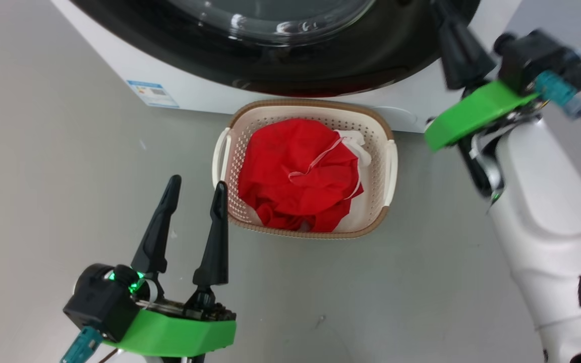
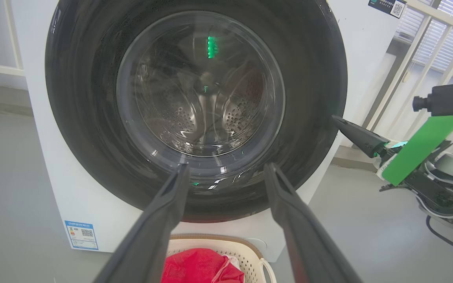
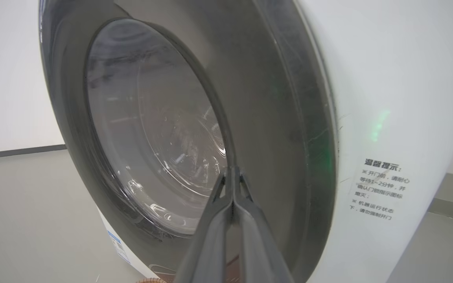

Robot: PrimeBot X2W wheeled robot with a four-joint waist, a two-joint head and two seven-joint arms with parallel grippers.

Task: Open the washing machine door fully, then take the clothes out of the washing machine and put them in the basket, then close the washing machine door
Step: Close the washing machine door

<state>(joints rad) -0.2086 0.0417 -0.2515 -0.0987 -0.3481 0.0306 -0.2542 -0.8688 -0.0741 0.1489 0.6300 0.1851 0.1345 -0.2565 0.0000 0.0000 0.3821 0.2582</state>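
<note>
While the clothes [image 1: 295,171] lie in the basket [image 1: 373,201], the door [image 2: 92,118] sits shut. Left jaws gape empty; right jaws pressed together, empty.

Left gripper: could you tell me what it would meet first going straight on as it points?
The left gripper would probably meet the washing machine door, near its lower rim; depth is unclear.
</note>
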